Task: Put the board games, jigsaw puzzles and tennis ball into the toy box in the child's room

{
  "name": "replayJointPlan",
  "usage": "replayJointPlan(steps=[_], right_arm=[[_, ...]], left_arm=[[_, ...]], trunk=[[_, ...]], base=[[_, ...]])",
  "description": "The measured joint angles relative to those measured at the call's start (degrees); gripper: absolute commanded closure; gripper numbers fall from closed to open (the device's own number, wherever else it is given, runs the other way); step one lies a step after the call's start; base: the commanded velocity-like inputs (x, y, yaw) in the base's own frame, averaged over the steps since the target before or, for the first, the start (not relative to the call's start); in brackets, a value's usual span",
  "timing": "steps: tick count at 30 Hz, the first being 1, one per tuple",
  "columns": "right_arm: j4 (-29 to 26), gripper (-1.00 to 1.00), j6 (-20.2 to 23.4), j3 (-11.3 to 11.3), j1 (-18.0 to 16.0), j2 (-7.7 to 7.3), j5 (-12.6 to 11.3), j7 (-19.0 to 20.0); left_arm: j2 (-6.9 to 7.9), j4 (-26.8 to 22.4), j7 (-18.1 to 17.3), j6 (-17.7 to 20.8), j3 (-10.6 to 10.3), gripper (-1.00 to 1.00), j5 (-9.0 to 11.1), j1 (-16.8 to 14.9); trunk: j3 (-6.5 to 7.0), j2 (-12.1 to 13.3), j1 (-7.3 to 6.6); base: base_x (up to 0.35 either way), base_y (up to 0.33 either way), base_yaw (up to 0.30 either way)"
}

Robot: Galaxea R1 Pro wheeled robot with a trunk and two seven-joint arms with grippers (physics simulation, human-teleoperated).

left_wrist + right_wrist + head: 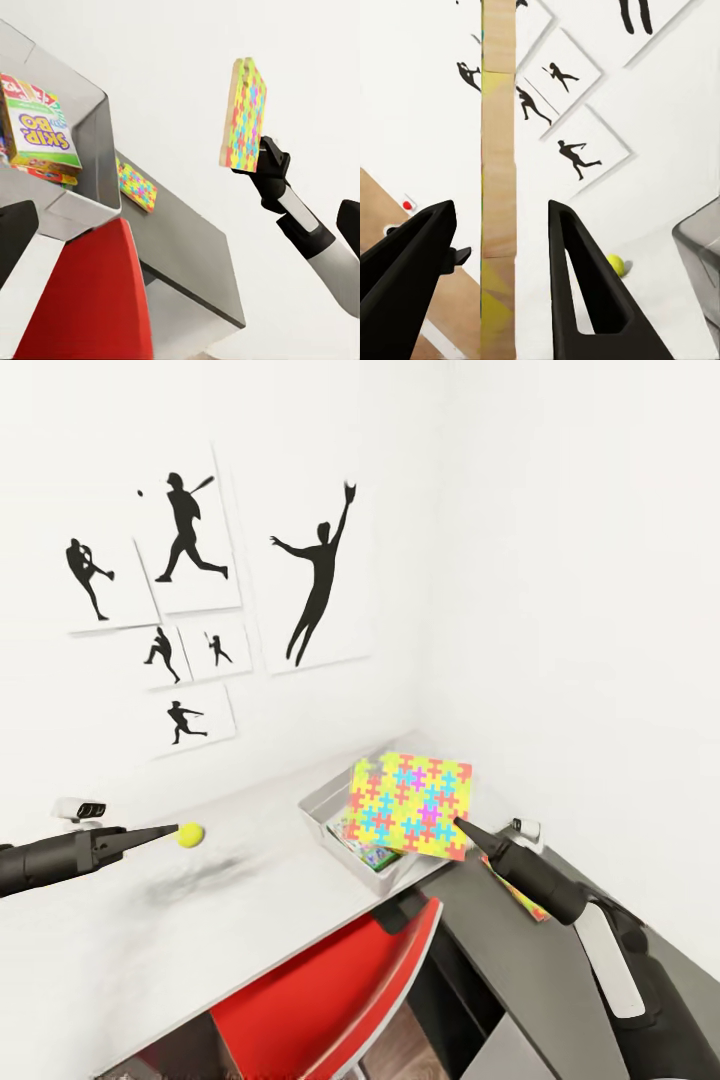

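Now right fingers (462,823) hold a jigsaw puzzle (412,803) above the toy box (330,810)

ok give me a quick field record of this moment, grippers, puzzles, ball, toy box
right gripper: shut on a puzzle, held tilted in the air above the toy box
other puzzle: flat on the lower dark section of the table
left gripper: away from the ball; open and empty
toy box contents: board games, a Skip-Bo box on top
red chair: pushed in under the table
wall: baseball silhouette pictures
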Motion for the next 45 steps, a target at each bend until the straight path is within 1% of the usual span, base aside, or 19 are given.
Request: replayJointPlan(steps=[6, 21, 30, 44, 45], right_arm=[[0.0, 1.00, 0.0, 0.0, 0.0, -0.01, 0.0, 0.0], [0.1, 1.00, 0.1, 0.0, 0.0, -0.09, 0.0, 0.0], [0.1, 1.00, -0.1, -0.1, 0.0, -0.09, 0.0, 0.2], [0.4, 1.00, -0.1, -0.2, 0.0, -0.10, 0.0, 0.4], [0.1, 1.00, 0.2, -0.5, 0.3, 0.23, 0.3, 0.0]], left_arm=[[0.00, 0.0, 0.0, 0.0, 0.0, -1.00, 0.0, 0.0], [-0.09, 0.0, 0.0, 0.0, 0.0, -1.00, -0.1, 0.0], [-0.10, 0.0, 0.0, 0.0, 0.0, -1.00, -0.1, 0.0], [-0.02, 0.0, 0.0, 0.0, 0.0, -1.00, 0.0, 0.0], [-0.34, 0.3, 0.0, -0.3, -0.3, -1.00, -0.3, 0.0]], trunk=[[0.00, 0.0, -0.01], [0.00, 0.0, -0.02], [0.02, 0.0, -0.01], [0.28, 0.0, -0.01], [0.28, 0.0, 0.00]], base=[[0.058, 0.003, 0.292], [0.241, 0.061, 0.279], [0.129, -0.088, 0.031], [0.095, 0.036, -0.015], [0.000, 0.000, 0.000]])
